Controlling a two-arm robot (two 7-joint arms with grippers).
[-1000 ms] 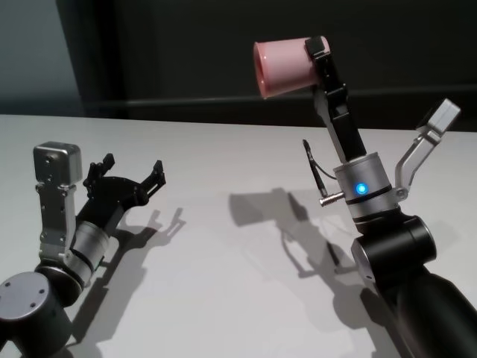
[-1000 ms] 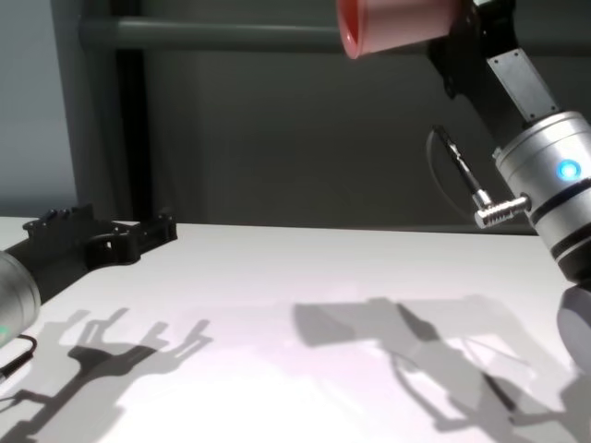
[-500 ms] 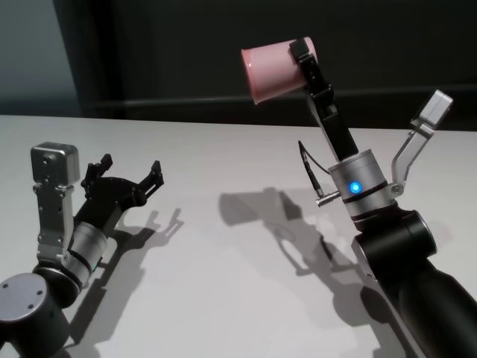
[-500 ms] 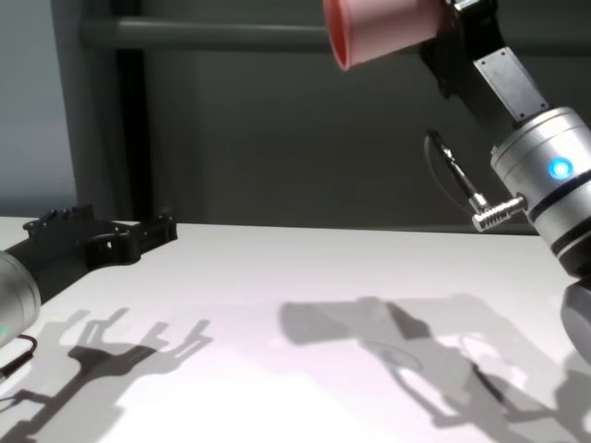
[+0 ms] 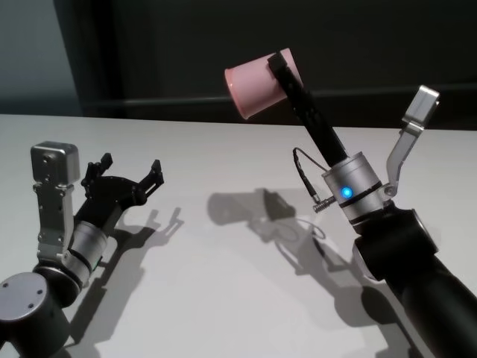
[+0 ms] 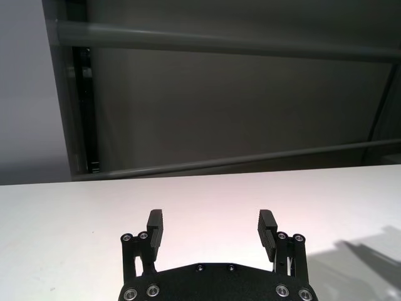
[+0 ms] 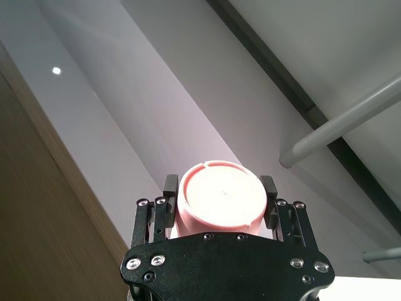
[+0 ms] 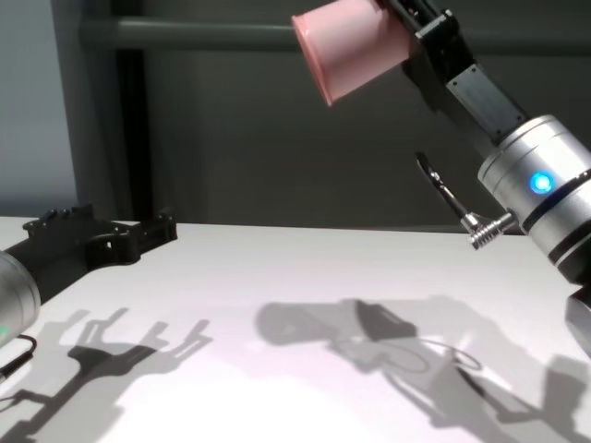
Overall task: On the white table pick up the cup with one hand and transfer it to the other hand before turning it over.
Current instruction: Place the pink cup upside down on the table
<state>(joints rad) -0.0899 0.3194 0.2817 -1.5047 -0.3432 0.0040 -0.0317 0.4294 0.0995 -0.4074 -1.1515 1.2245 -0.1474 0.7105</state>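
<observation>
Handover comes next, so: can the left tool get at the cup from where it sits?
Probably yes. The left tool is open low over the white table, and the cup, gripped by the right tool, hangs high with its open mouth toward it and nothing between.

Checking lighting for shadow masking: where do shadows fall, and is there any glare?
Head view: the raised cup and right claw cast a soft shadow on the white table; the left claw casts a darker one. Chest view: the same shadows, faint sheen, no harsh glare.

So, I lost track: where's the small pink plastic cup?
Head view: the small pink plastic cup hangs high above the white table, gripped by the right gripper.
</observation>
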